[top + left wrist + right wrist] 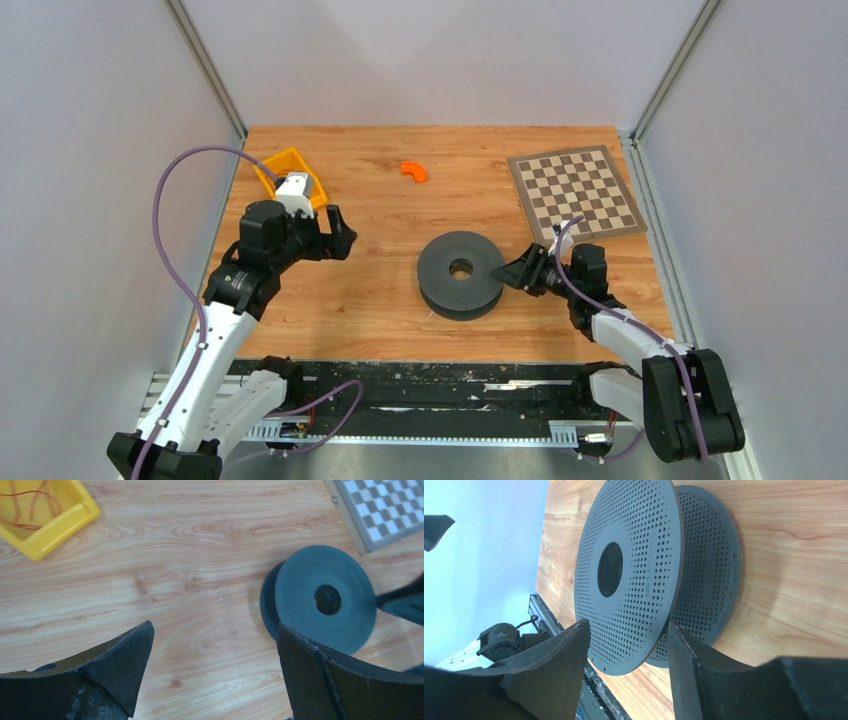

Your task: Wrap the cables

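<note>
Left end effector [215, 626] spread; only its view shows cables [25, 493], seemingly in bin [65, 525].

High overview, wrist close-ups (common spool [440, 268])

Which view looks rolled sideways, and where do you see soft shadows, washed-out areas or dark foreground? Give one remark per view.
Top external: even light, only a faint shadow under the spool. Left wrist: table grain sharp, the left hand dark and featureless in front. Right wrist: scene rolled sideways, spool perforations crisp, wall washed pale blue.
</note>
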{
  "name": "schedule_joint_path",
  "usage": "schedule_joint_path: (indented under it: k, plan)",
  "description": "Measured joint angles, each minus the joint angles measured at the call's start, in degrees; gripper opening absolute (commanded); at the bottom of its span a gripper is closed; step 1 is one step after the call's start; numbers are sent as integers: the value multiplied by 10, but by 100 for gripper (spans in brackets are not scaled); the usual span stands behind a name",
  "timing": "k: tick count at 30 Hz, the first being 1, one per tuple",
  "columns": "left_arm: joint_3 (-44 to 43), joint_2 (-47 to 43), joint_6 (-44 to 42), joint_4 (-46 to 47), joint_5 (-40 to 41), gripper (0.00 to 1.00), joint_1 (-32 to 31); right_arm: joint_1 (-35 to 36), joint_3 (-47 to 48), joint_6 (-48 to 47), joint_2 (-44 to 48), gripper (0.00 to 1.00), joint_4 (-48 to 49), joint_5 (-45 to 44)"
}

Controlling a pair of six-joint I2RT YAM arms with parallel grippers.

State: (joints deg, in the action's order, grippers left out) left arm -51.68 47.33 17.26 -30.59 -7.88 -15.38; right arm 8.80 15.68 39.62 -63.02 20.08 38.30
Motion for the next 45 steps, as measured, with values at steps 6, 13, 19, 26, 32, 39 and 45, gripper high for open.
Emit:
schedule_joint_path:
  k: [6, 13, 19, 26, 32, 39, 45]
  plan:
    - [-18, 53, 26, -19, 87, 100, 14, 14, 0, 2, -27, 45, 24, 14]
    - [-111, 188, 81, -39, 121, 77, 110, 27, 1, 4, -67, 43, 54, 36]
    - [-210, 302, 101, -6, 155, 56, 166, 28, 1, 4, -61, 44, 59, 53]
    - [-326, 485, 107, 9, 160, 49, 208, 28, 1, -7, -17, 44, 41, 51]
    - [-422, 608, 117, 2, 151, 44, 215, 28, 12, -32, 31, 45, 2, 39]
    - [-476, 704, 143, -5, 136, 42, 215, 28, 39, -67, 52, 46, -48, 19]
    - [-484, 738, 168, -18, 136, 42, 215, 28, 44, -77, 78, 46, -80, 7]
